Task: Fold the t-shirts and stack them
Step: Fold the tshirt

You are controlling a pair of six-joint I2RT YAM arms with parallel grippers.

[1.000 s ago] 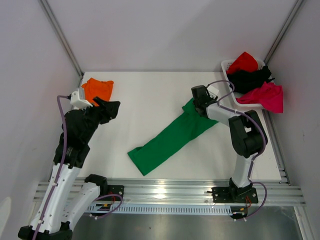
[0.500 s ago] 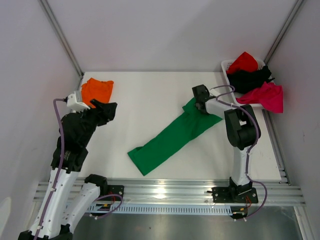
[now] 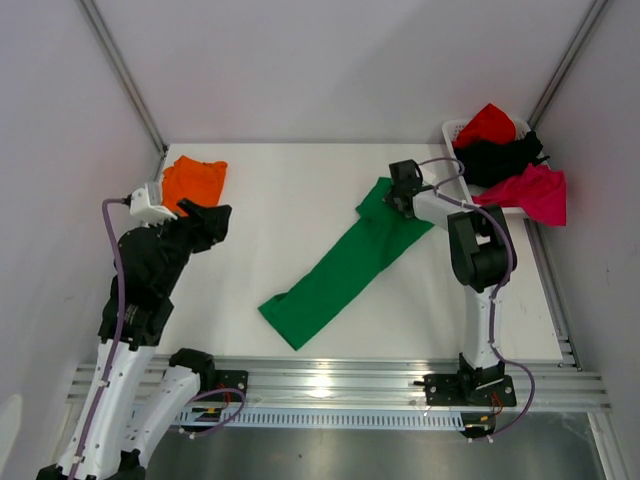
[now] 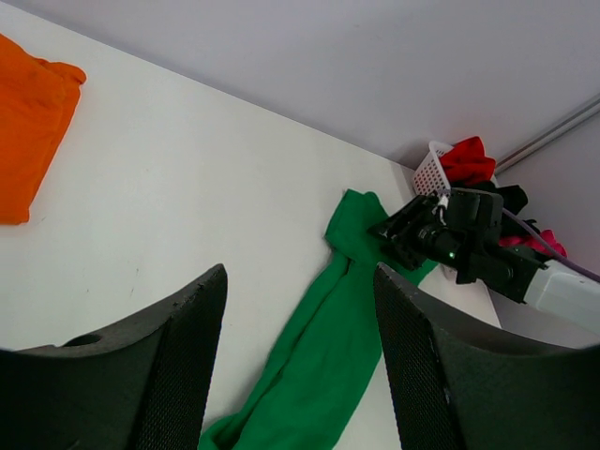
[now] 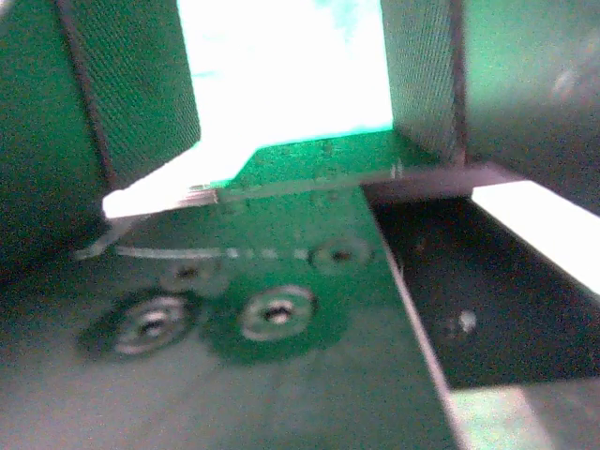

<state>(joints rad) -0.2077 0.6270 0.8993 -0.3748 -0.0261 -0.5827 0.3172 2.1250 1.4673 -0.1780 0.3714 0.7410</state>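
A bright green t-shirt [image 3: 345, 265] lies stretched in a long diagonal band across the middle of the table; it also shows in the left wrist view [image 4: 328, 347]. My right gripper [image 3: 398, 195] sits low on the shirt's far end and presses on the cloth with its fingers apart; its wrist view [image 5: 291, 56] is filled with green-lit blur. An orange t-shirt [image 3: 195, 178] lies folded at the far left corner, also in the left wrist view [image 4: 28, 122]. My left gripper [image 3: 215, 215] is open and empty, raised above the table just in front of the orange shirt [image 4: 300, 356].
A white basket [image 3: 452, 130] at the far right corner holds a red [image 3: 487, 122], a black [image 3: 500, 155] and a magenta t-shirt [image 3: 530, 190], the magenta one hanging over its near rim. Walls close in the table on the left, back and right.
My right gripper has moved toward the far edge, dragging the green shirt's upper end with it; the shirt's lower end slid slightly right. My left arm has drawn back a little.
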